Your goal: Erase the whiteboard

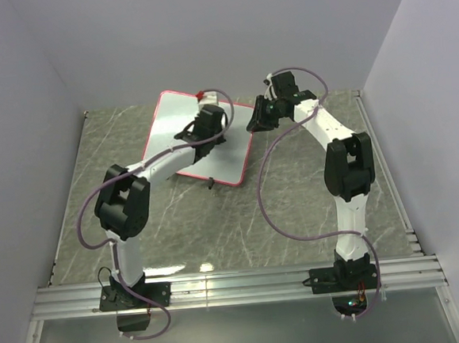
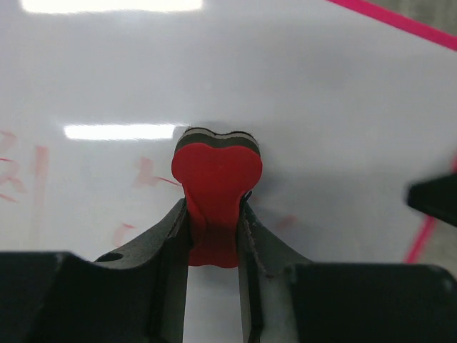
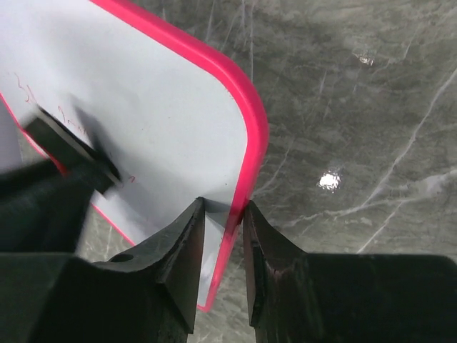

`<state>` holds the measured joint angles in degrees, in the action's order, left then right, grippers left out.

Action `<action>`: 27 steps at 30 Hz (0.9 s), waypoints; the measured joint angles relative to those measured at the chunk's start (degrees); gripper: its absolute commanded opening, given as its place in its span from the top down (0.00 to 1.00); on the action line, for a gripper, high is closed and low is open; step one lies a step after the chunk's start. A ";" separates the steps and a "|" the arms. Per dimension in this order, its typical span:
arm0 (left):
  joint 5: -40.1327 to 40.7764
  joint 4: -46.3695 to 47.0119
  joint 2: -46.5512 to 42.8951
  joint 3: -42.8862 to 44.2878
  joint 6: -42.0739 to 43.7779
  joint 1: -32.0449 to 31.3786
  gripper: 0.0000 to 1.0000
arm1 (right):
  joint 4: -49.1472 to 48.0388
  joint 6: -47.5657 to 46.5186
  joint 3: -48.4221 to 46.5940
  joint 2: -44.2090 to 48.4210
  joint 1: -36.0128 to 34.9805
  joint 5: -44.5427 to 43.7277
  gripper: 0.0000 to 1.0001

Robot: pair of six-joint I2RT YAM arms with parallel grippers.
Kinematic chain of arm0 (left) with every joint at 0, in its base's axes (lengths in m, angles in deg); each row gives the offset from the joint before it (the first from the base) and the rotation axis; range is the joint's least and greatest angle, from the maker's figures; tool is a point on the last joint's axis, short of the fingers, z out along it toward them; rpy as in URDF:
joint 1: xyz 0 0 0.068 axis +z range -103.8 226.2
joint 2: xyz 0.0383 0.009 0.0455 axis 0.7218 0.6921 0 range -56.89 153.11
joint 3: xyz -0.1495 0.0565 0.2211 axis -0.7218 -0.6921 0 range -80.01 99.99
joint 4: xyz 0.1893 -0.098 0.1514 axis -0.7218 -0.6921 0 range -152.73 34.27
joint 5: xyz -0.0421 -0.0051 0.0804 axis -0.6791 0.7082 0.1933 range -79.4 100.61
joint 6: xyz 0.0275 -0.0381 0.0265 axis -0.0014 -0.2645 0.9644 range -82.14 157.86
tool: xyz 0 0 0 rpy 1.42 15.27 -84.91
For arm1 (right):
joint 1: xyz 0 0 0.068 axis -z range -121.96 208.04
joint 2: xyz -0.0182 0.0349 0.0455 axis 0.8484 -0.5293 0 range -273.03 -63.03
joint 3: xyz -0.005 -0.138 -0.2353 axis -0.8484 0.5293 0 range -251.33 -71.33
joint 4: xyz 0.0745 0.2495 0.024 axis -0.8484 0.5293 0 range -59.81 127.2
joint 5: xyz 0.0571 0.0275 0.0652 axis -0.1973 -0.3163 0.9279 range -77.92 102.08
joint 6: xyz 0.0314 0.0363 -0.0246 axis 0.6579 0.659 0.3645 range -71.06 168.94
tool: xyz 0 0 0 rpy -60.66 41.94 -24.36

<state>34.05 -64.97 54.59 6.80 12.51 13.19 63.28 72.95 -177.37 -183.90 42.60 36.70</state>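
Your left gripper [image 2: 214, 211] was clenched on the red eraser [image 2: 216, 168], whose far end met the whiteboard [image 1: 171, 122] at upper centre of the grey table [image 1: 296, 214]. Your right gripper [image 3: 225, 207] straddled the board's red edge; you couldn't tell whether it pinched.

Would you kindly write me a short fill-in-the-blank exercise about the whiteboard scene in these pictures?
1. The left gripper is shut on a small red bow-tie shaped ____.
2. The faint scribbles on the red-framed white rectangular whiteboard are ____ in colour.
3. The right gripper has its fingertips on either side of the thin red frame of the ____.
Missing words: eraser; red; whiteboard.
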 measured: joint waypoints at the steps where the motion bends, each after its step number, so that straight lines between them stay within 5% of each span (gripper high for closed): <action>1: -1.36 -0.24 0.00 0.07 -0.39 -1.25 1.00 | 0.26 -0.09 0.00 0.07 -0.02 -0.09 1.00; 12: -8.85 -1.62 -1.68 -4.42 -3.96 -5.31 1.00 | 2.10 -1.81 0.48 2.73 -0.48 -3.04 1.00; 27: -11.10 3.30 -6.99 -9.79 -3.61 11.82 1.00 | 1.64 -2.27 1.92 7.98 -0.48 -3.85 1.00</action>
<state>22.94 -61.67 47.60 -3.00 8.91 25.01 64.91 70.67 -175.45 -175.93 42.12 32.86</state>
